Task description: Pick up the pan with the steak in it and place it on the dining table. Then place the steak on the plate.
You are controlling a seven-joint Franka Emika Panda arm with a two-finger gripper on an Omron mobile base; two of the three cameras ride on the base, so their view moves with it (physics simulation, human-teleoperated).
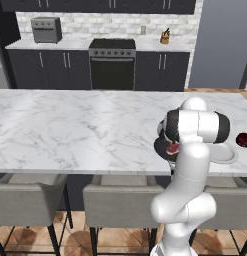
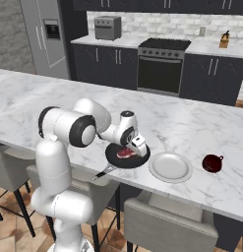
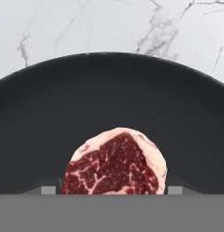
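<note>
The hand view looks straight down into the pan point(image 3: 111, 104), with the steak point(image 3: 115, 163) at 6 o'clock of its black floor, red with white marbling and a pale fat rim. Just outside the meat, at 8 and 4 o'clock of it, the finger tips point(image 3: 48, 190) peek up as small grey stubs, so the jaws stand apart on either side of the steak; whether they touch it cannot be told.

The right base view adds the setting: the pan point(image 2: 127, 156) sits near the front edge of the dining table point(image 2: 192, 128), its handle pointing to 8 o'clock over the edge. The plate point(image 2: 170, 167) lies just beside the pan at 3 o'clock, and a dark red mug point(image 2: 212, 163) lies further on at 3 o'clock. The gripper point(image 2: 134, 147) hangs low over the steak point(image 2: 125, 153).

In the left base view the arm's own bulk hides most of the pan point(image 1: 161, 146); a sliver of steak point(image 1: 172, 148) and part of the plate point(image 1: 226, 154) show.

The table top is white marble with grey veins, with grey chairs point(image 1: 25, 202) tucked under it. Behind stand dark cabinets, an oven point(image 1: 112, 65), a toaster oven point(image 1: 46, 30) and a knife block point(image 1: 165, 37).

The arm rises from the base, bends at a raised elbow and reaches down to the pan.
</note>
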